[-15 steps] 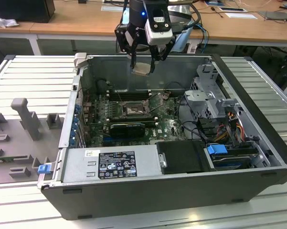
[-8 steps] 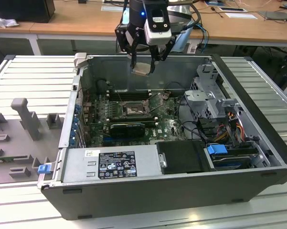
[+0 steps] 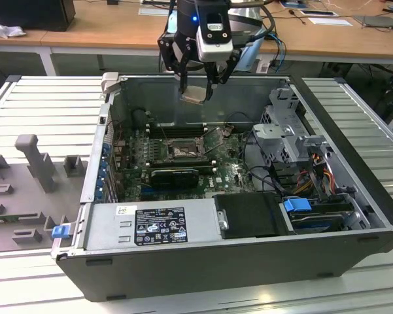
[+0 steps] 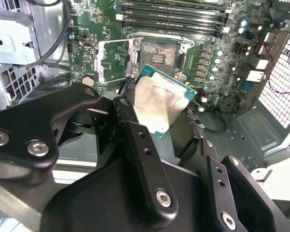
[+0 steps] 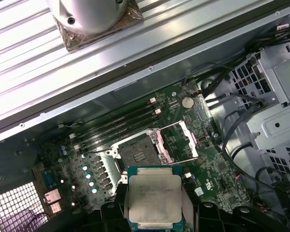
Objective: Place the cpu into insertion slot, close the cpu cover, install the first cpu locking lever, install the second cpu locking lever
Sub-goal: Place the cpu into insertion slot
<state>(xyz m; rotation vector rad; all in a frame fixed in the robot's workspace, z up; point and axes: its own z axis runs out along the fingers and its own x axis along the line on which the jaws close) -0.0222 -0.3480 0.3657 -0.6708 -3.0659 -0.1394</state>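
My gripper (image 3: 197, 90) hangs over the back of the open computer case, shut on the cpu (image 3: 193, 96), a flat silvery-beige chip with a green edge. In both wrist views the cpu (image 4: 160, 102) (image 5: 154, 197) sits between the black fingers (image 4: 129, 121), tilted, well above the board. Below it the insertion slot (image 3: 180, 152) (image 4: 157, 52) (image 5: 137, 155) lies bare, a dark square socket with a metal rim. The cpu cover (image 4: 114, 60) (image 5: 178, 141) is swung open beside the slot.
Long black memory slots (image 4: 173, 17) run beside the socket, and a black graphics card (image 3: 174, 175) lies on its other side. A power supply (image 3: 152, 226) fills the case front, with a drive cage (image 3: 293, 137) and cables on the exterior view's right. A grey fixture (image 3: 34, 163) stands outside the case.
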